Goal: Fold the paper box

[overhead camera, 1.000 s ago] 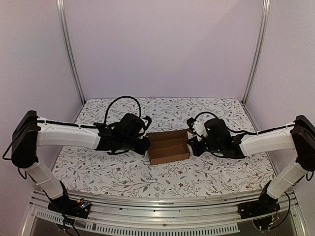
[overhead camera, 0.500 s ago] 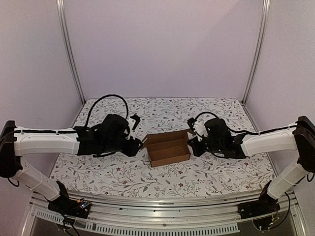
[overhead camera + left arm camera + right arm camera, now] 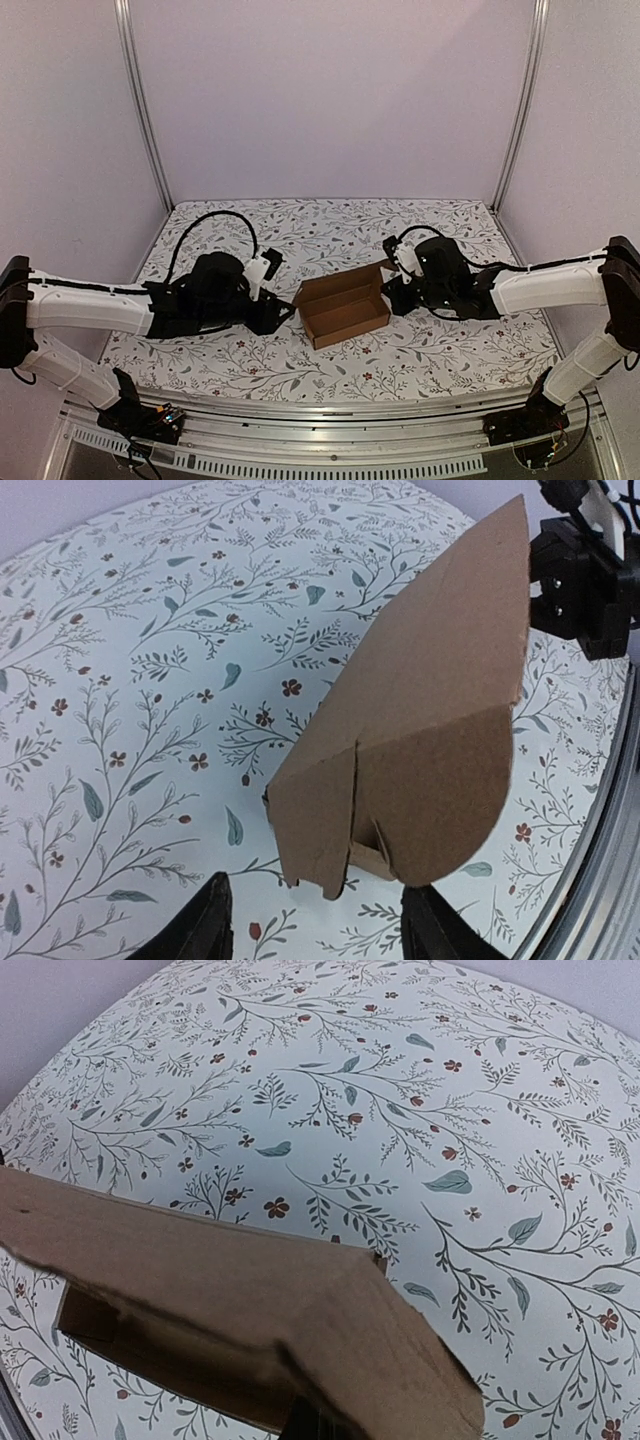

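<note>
The paper box (image 3: 343, 308) sits mid-way across the table (image 3: 330, 225), between both grippers. The left gripper (image 3: 283, 312) lies just beside its left end. The right gripper (image 3: 393, 290) meets its right end, slightly farther back.

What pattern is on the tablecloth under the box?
White with grey-green leafy sprigs and red flowers; the tablecloth shows best in the right wrist view.

Spread flat, a white cloth (image 3: 330, 215) printed with grey-green leafy sprigs and small red flowers, the same pattern showing close up in both wrist views. Behind and to either side, plain lilac walls (image 3: 330, 100), with a slanting aluminium post (image 3: 140, 100) at the left back corner and a second post (image 3: 522, 100) at the right. Along the near edge, a slotted aluminium rail (image 3: 330, 425) running from side to side.
</note>
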Controlling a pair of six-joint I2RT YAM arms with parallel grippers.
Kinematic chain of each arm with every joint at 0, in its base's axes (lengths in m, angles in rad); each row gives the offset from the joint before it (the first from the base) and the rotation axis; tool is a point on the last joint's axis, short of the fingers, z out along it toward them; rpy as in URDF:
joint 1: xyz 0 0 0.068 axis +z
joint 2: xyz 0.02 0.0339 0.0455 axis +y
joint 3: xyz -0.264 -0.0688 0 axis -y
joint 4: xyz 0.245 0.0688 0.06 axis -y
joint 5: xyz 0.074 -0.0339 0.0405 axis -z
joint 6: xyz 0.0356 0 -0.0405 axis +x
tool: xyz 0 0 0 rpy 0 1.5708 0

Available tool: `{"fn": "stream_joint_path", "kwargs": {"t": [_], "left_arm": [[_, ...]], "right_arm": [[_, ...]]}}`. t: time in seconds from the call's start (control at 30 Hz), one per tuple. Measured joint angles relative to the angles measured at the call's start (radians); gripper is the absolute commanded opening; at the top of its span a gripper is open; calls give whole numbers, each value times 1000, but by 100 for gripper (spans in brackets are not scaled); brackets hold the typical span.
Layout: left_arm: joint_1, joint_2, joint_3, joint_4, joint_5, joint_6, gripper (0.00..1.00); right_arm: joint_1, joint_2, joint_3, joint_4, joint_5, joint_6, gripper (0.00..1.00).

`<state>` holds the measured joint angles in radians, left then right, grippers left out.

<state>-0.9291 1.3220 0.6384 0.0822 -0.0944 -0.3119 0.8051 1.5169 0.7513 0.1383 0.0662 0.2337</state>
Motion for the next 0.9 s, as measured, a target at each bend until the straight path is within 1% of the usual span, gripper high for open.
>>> {"fn": "stream_joint_path", "kwargs": {"t": [0.23, 0.47, 0.6, 0.7, 0.9], "left_arm": [[1, 8, -42, 119, 0, 46, 42], [1, 40, -50, 177, 8, 65, 24], [2, 47, -50, 195, 10, 75, 9], [2, 50, -50, 203, 14, 75, 0], [2, 69, -50, 213, 18, 75, 0]], "right_arm": [[0, -11, 9, -15, -4, 16, 0], [0, -22, 9, -24, -10, 22, 0], [0, -22, 10, -27, -14, 24, 0], [1, -22, 14, -28, -16, 27, 0], [16, -22, 29, -36, -14, 31, 0]]}}
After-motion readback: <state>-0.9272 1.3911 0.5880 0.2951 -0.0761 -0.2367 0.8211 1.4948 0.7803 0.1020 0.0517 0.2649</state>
